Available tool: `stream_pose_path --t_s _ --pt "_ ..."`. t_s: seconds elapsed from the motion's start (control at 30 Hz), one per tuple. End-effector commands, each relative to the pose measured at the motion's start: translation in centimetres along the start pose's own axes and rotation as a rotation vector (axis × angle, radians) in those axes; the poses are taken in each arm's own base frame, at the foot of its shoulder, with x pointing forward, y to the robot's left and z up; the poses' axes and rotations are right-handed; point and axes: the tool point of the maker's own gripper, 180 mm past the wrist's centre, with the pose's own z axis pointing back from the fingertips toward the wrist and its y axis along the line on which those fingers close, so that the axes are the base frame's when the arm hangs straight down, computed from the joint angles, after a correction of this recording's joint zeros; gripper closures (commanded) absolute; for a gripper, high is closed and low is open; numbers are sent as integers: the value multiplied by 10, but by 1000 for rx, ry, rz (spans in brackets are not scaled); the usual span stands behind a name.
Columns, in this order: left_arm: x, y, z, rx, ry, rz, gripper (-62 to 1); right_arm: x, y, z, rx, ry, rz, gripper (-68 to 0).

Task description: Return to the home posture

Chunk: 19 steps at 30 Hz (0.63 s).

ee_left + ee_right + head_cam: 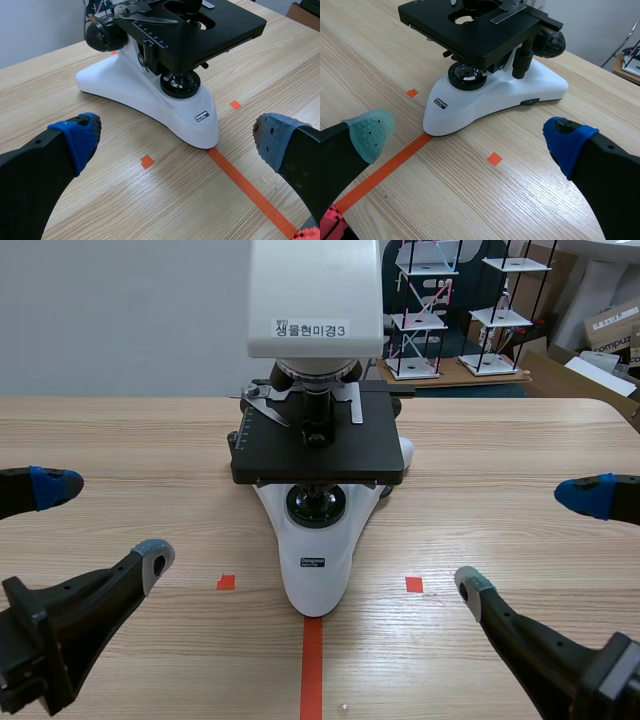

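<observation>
Left gripper [105,523]: I see its fingers spread wide, holding nothing, low over the table [120,440].
Right gripper [528,540]: likewise wide and empty (a mirror of the left).
Microscope [315,490]: ahead and between both grippers, touching neither and about equally near each. Its base runs along the tape line [311,670].
Judgement: I reckon both arms are near home.

A white label [311,329] on the microscope [318,455] head reads "생물현미경".
</observation>
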Motion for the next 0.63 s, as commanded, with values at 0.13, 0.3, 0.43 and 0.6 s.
stream_pose_path --t_s 0.13,0.3,0.43,0.6 --pt "9 -3 -1 -6 -32 4 -623 12 0 -2 7 -43 9 -669" --pt "9 -3 -1 -6 -32 4 -623 12 0 -2 7 -43 9 -669" --pt "9 -3 -1 -6 -32 4 -623 12 0 -2 7 -44 8 -669" --pt "9 -3 -1 -6 -32 4 -623 13 -1 -2 5 -47 1 -669"
